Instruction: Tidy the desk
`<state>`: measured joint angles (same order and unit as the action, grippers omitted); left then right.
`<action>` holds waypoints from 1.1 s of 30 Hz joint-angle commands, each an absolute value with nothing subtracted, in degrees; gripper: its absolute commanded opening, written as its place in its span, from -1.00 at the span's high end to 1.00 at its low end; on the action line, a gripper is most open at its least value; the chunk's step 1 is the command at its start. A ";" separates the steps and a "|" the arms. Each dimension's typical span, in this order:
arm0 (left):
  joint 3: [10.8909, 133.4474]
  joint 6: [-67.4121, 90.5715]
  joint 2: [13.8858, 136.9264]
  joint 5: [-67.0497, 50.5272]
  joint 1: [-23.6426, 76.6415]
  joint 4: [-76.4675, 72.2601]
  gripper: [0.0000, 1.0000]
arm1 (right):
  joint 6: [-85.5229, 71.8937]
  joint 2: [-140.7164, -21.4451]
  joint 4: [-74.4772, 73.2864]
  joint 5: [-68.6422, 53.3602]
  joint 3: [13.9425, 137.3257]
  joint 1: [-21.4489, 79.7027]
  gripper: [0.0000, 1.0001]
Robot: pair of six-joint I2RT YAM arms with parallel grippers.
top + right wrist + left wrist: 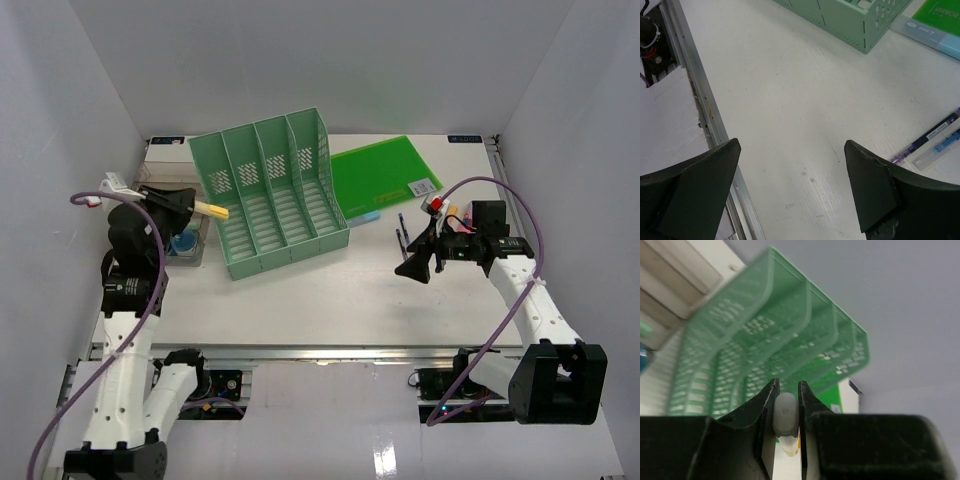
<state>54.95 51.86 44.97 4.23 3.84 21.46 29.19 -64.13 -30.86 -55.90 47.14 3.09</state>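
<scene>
The white desk [330, 300] fills the middle of the overhead view, running from the arm bases at the near edge to the far wall. A metal rail [705, 105] runs along its near side.

A mint-green four-slot file rack [272, 195] stands at far left of centre, its slots open toward the near side. Just right of it lies a bright green folder [385, 175] with a small white label [425, 187] too small to read from above. In the right wrist view the folder [940, 12] shows the word "MIRROR". A light blue strip [920, 31] beside it carries dark print I cannot make out.

The left gripper [190, 205] hangs at the rack's left end, over a clear compartment tray [197, 258]. Its fingers [767, 410] are clamped narrowly on a pale yellow stick [785, 412] with a rounded whitish end.

The right gripper [412, 268] hovers above bare desk on the right, its fingers [875, 185] spread wide with nothing between them. Just beyond it lie a purple pen [927, 139] and a clear-capped blue pen [940, 147], side by side; their printing is unreadable.
</scene>
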 commanded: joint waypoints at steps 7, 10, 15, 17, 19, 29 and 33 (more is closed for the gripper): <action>52.01 54.09 57.42 -21.12 -31.76 18.83 1.00 | 30.35 -63.81 -30.07 -60.77 46.24 0.70 -0.82; 53.00 56.45 65.19 -20.26 -33.10 14.61 1.00 | 30.07 -63.90 -30.07 -61.00 46.32 -0.95 -0.82; 60.21 57.13 80.06 -18.77 -33.05 12.06 1.00 | 29.72 -64.33 -30.06 -60.91 46.32 -1.83 -0.82; 62.53 56.67 83.37 -17.92 -33.03 12.24 1.00 | 29.71 -64.34 -30.06 -61.05 46.41 -2.27 -0.82; 64.85 56.34 86.91 -16.96 -32.99 12.96 1.00 | 29.62 -64.23 -30.06 -61.08 46.41 -2.51 -0.82; 72.83 58.18 99.18 -12.82 -29.34 14.36 0.79 | 29.79 -64.65 -30.06 -61.04 46.49 -3.38 -0.82; 74.75 58.23 102.59 -11.45 -27.70 14.65 0.60 | 29.79 -64.51 -30.06 -61.17 46.41 -4.14 -0.82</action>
